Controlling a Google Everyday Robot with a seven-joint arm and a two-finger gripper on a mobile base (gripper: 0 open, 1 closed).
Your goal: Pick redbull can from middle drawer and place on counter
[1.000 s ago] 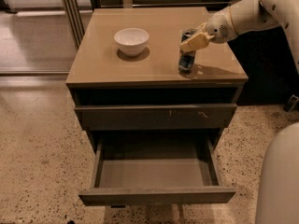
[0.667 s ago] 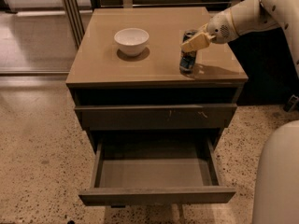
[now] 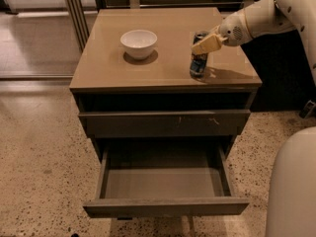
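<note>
redbull can (image 3: pixel 198 65) on counter (image 3: pixel 98 68) right, gripper (image 3: pixel 200 43) at its top, bowl (image 3: pixel 138 42) left, middle drawer (image 3: pixel 165 207) pulled out below

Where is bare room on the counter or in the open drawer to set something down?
The counter is bare left of the white bowl, along its front edge, and between the bowl and the redbull can. The middle drawer has a wholly bare floor. Crowded: the right side, where the pincer sits at the can's top.
</note>
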